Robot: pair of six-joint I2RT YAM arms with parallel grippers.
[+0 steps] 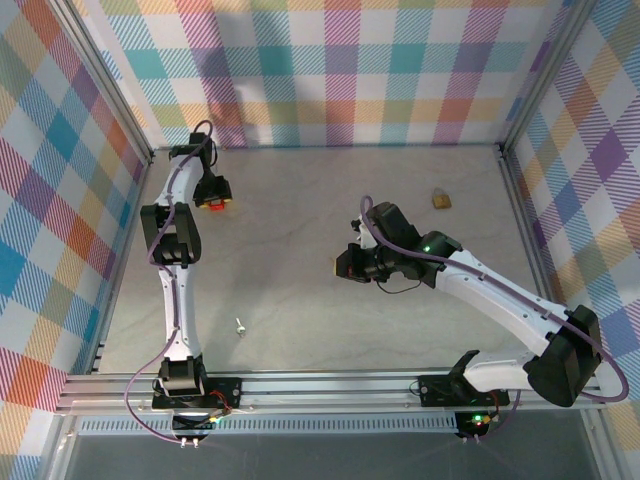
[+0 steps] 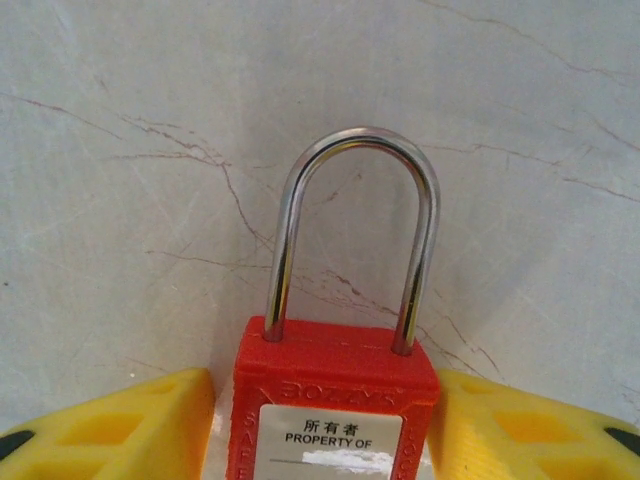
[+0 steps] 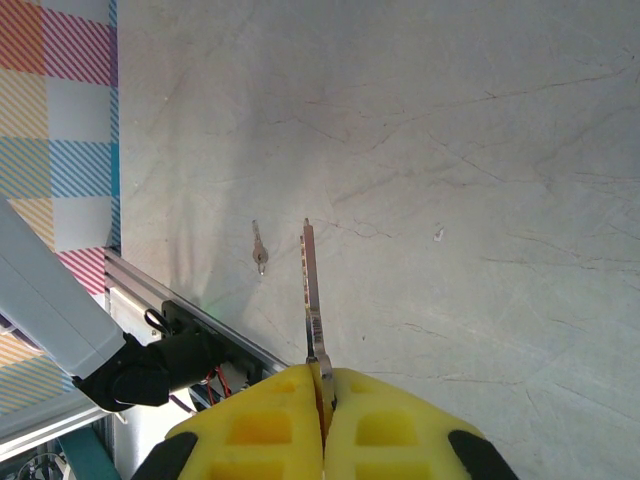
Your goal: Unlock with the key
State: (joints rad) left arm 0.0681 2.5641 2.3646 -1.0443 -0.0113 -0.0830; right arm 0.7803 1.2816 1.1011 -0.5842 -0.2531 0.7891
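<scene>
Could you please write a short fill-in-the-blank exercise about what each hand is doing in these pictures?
The left hand is closing around a ____ padlock.
The right hand pinches one key; another key lies loose on the ____.
The right wrist view shows ____ keys.
Missing words: red, table, two.

The padlock (image 2: 335,400) has a smooth red plastic body and a polished, mirror-bright metal shackle (image 2: 286,240). The key (image 3: 312,290) is thin grey metal, and the table (image 2: 120,200) looks matt, smooth and stone-veined.
</scene>
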